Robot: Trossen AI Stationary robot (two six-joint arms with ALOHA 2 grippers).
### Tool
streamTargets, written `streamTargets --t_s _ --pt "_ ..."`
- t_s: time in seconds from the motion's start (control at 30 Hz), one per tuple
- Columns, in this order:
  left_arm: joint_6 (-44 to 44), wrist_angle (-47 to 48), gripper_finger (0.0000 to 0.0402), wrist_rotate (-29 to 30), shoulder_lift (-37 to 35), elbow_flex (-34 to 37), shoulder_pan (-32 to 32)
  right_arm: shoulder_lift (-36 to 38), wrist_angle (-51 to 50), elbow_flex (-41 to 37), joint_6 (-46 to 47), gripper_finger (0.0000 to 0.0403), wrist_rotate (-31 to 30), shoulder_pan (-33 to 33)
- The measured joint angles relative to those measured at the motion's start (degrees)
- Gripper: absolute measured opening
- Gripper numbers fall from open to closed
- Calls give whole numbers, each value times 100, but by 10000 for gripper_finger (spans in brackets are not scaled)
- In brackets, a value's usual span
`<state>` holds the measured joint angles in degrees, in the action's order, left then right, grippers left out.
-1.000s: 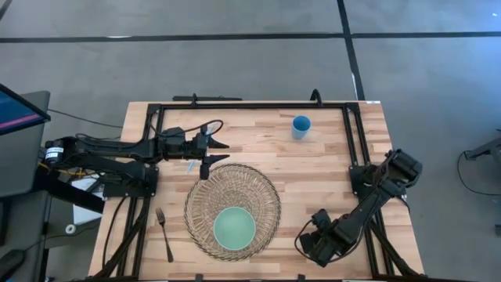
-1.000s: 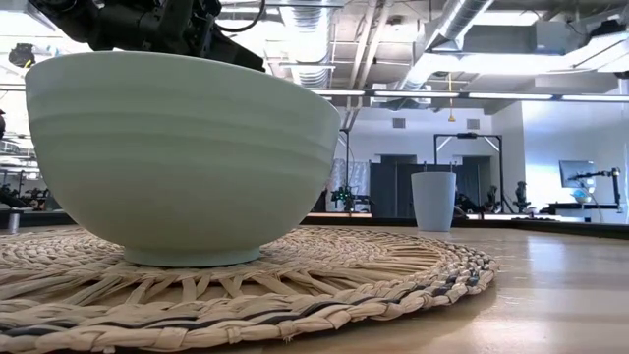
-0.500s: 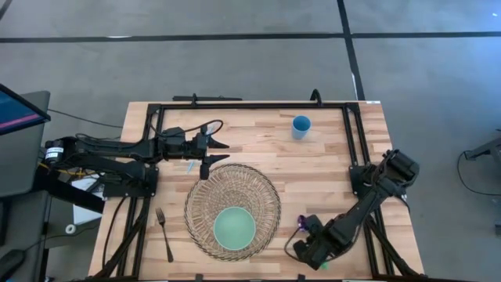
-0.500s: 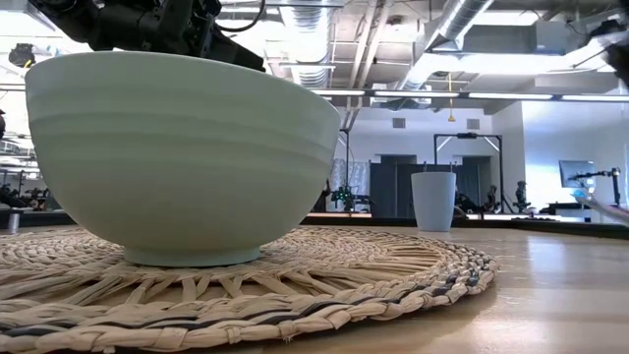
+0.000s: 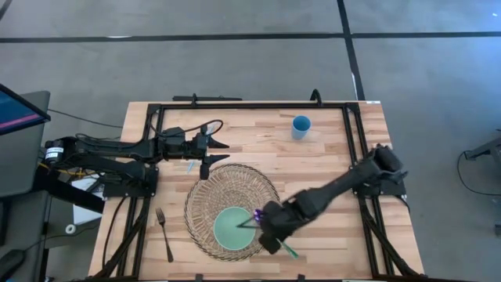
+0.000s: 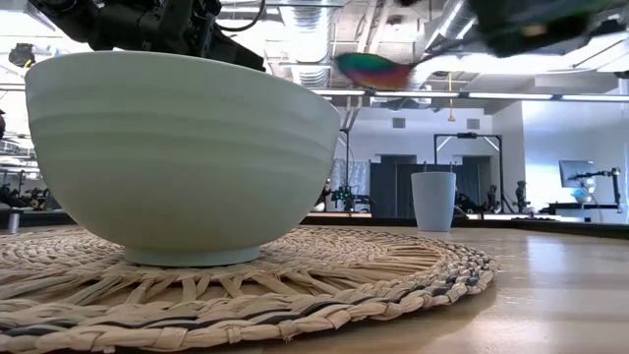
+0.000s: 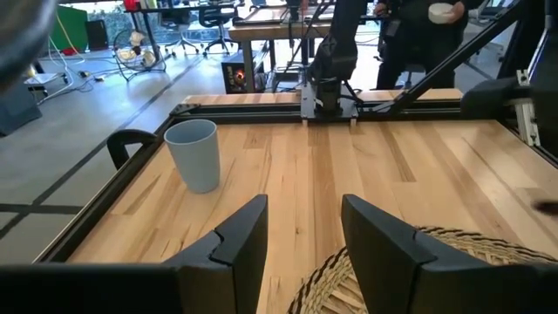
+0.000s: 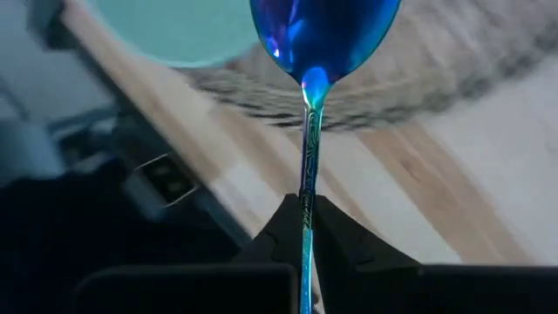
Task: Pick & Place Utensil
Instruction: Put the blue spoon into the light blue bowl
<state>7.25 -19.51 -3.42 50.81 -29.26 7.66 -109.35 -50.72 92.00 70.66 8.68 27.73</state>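
An iridescent blue-purple spoon [image 8: 323, 30] hangs in the air, with my right gripper [image 5: 270, 227] shut on its handle. The spoon's bowl [image 6: 373, 71] is at the right rim of a pale green bowl [image 5: 234, 229]. That bowl stands on a round woven mat [image 5: 235, 184]. A dark fork [image 5: 164, 233] lies flat on the wood left of the mat. My left gripper [image 5: 213, 153] hovers open over the mat's far left edge, nothing between its fingers [image 7: 248, 240]. My right gripper pinches the spoon's thin handle [image 8: 306, 187] between its two fingers [image 8: 283, 225], about midway along. The handle runs across the fingers, its bowl end sticking out on one side of them and its green free end [image 5: 290, 251] sticking out on the other. The spoon is lifted clear, roughly level.
A blue cup [image 5: 301, 126] stands upright at the far right of the table, also seen as the cup [image 7: 193, 154] in the left wrist view. A black frame rail [image 5: 250, 105] borders the wooden top. Bare wood lies between cup and mat.
My right gripper has swung from the table's near right corner toward its left edge, carrying the spoon. The spoon is now lifted clear by the green bowl's right rim.
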Motion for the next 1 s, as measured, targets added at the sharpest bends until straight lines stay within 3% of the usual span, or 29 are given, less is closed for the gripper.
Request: streamTargets --t_s 0.13,0.3,0.57,0.77,1.0 --pt "20 11 149 0 0 0 -2 -430 0 781 -676 2 648 -314" --pt "44 17 149 0 0 0 0 -895 -84 1545 -885 2 1503 -663" --pt "44 24 149 0 0 0 0 -1509 11 1657 -479 3 2964 -1126" --pt "-6 163 149 -45 0 0 -24 -1585 67 1670 -555 3 3175 -1333" --pt "-60 953 149 -1318 -4 0 -309 -1593 80 1629 -666 4 2962 -1386"
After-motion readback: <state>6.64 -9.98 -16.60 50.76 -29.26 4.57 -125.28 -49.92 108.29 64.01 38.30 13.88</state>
